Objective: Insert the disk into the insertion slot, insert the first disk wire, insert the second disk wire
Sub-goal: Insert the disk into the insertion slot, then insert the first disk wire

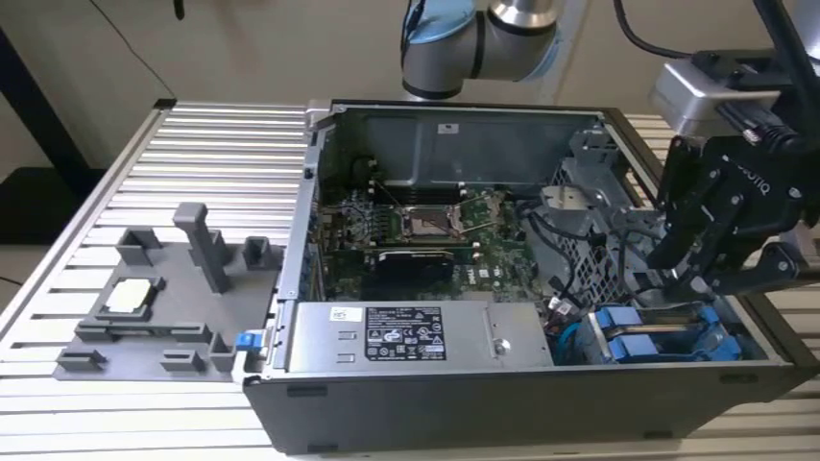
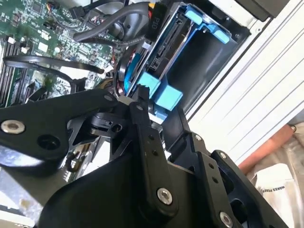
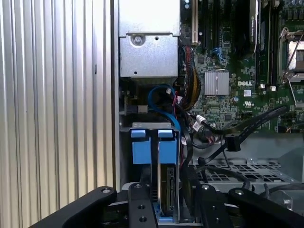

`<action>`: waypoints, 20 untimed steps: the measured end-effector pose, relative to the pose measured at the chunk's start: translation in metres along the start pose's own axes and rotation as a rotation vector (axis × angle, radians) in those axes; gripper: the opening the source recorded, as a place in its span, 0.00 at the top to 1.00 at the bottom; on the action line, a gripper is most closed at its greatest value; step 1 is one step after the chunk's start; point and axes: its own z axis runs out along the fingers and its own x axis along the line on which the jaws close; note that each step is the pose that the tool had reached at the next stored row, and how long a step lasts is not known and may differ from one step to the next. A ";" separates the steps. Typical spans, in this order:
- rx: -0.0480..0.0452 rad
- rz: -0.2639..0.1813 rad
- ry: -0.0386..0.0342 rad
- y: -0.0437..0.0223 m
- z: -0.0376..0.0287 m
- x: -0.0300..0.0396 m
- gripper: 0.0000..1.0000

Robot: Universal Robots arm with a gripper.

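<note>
Here the first wrist view shows the claw [image 3: 170,187] open astride the disk [image 3: 167,204].

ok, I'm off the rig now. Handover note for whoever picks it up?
Claw: open, holding nothing, poised over the drive bay.
Disk: in the bay in its blue frame, looks seated.
Done: disk insertion, by the look of it.
Left: both wires. Black plug hangs loose beside the disk's connector; where the blue cable ends is hidden.
</note>
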 end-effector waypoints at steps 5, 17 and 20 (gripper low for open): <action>0.0847 0.001 -0.0333 0.0012 0.0000 0.0000 0.60; 0.1097 -0.035 -0.0902 -0.0139 0.0002 -0.0002 0.60; 0.1082 -0.046 -0.0928 -0.0196 0.0003 -0.0003 0.60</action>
